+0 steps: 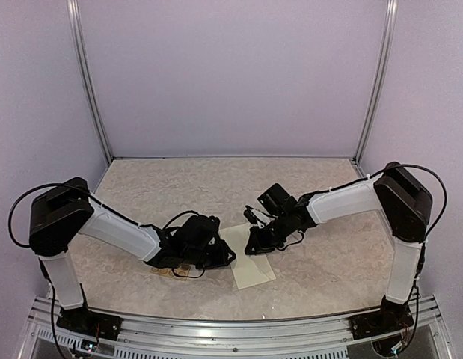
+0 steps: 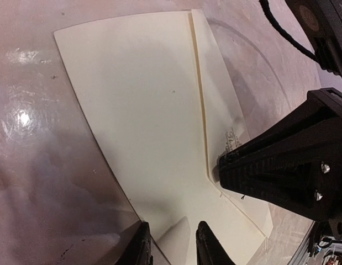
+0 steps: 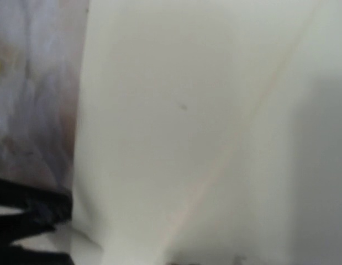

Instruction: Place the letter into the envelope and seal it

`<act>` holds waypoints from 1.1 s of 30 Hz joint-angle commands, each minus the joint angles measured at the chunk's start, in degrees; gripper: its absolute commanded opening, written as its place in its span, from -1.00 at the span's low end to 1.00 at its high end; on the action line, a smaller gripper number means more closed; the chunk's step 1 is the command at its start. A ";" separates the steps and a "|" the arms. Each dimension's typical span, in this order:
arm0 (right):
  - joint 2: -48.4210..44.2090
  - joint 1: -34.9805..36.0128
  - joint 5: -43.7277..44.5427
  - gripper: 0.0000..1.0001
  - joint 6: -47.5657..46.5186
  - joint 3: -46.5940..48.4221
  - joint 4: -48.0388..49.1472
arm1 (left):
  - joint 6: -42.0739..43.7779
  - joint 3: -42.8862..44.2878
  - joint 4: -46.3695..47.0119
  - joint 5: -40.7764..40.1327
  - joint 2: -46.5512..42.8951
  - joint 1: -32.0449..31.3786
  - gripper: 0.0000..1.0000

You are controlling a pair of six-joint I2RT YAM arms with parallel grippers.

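Only the left wrist view shows detail: the envelope (image 2: 154, 127) lies flat just ahead of the left gripper (image 2: 173, 243), whose fingers are slightly apart at its near edge (nothing pinched). The tip of the right gripper (image 2: 231, 165) touches it, opening unclear; contents hidden. The right wrist view is a cream blur.
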 commanded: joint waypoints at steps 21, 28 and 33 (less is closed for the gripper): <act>-6.28 2.14 0.41 -0.38 -3.16 5.57 -4.08 | 0.44 -9.48 -17.01 -8.48 -27.53 2.92 0.07; -1.09 4.41 -0.85 -0.24 -3.16 12.04 -3.38 | -0.47 -19.16 -21.81 -6.61 -38.23 8.91 0.22; 0.09 5.72 -0.95 -0.22 -2.96 13.61 -3.29 | 2.60 -21.61 -19.35 -7.13 -39.07 12.41 0.23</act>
